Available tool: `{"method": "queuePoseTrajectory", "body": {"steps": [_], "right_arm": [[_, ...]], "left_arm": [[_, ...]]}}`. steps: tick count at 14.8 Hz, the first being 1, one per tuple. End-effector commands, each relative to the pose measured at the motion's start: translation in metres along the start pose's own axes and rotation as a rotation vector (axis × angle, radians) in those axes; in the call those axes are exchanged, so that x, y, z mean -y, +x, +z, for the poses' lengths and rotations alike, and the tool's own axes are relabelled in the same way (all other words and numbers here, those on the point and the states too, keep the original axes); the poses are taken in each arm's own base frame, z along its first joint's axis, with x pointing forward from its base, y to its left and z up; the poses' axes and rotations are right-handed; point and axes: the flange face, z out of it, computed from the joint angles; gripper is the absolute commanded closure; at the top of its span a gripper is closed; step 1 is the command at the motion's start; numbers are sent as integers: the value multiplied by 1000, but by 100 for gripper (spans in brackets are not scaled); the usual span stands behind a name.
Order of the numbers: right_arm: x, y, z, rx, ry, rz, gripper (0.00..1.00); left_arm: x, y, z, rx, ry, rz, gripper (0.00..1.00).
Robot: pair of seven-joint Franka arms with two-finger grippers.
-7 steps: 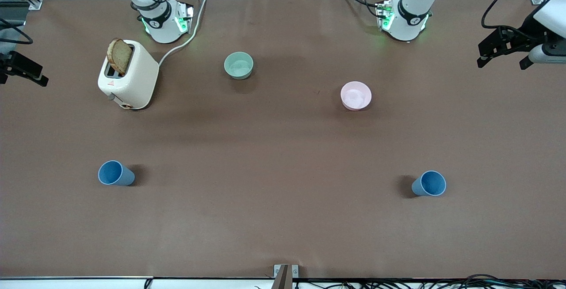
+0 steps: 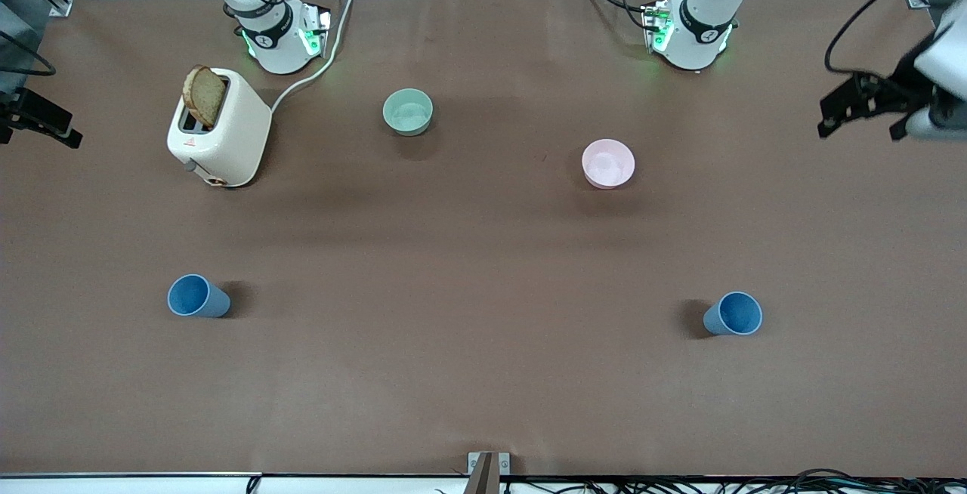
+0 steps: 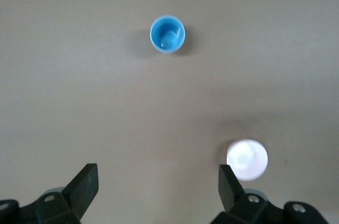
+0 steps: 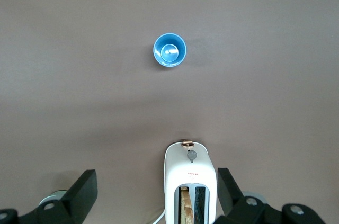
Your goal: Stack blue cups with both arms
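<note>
Two blue cups stand upright and apart on the brown table. One blue cup (image 2: 195, 297) is toward the right arm's end, the other blue cup (image 2: 734, 314) toward the left arm's end. My left gripper (image 2: 860, 130) hangs open and empty high over the table's edge at the left arm's end. The left wrist view shows its cup (image 3: 167, 34) well ahead of the left gripper (image 3: 158, 187). My right gripper (image 2: 45, 120) is partly out of view at the right arm's end of the table. The right wrist view shows the right gripper (image 4: 157, 189) open, with its cup (image 4: 169, 50) far off.
A cream toaster (image 2: 223, 130) with a slice of toast stands near the right arm's base; it also shows in the right wrist view (image 4: 189, 181). A pale green bowl (image 2: 408, 111) and a pink bowl (image 2: 608, 164) sit farther from the front camera than the cups.
The left gripper has shifted slightly down in the front view. The cups, the bowls and the right gripper have not moved.
</note>
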Motion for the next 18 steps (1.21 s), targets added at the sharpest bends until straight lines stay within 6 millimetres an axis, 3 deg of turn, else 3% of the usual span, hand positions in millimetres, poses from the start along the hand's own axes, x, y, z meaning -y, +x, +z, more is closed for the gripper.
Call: {"method": "queuePoseTrajectory", "body": {"steps": [1,5,9,14,17,18], "right_arm": [[-11,-1,6,5,1,9,0],[-20,10,38,-5,1,25,0],[-18,25,92,-40,0,20,0],[-17,42,172,-103,-3,19,0],[-17,52,220,-108,-6,18,0],[-17,55,235,-116,-7,18,0]], "left_arm": [[32,58,65,-46,24,-32,0],[53,101,167,-30,26,-53,0],[55,122,240,-24,14,-57,0],[42,139,315,-49,-2,-60,6],[42,141,343,-52,-5,-58,21],[42,141,349,-49,-2,-56,31]]}}
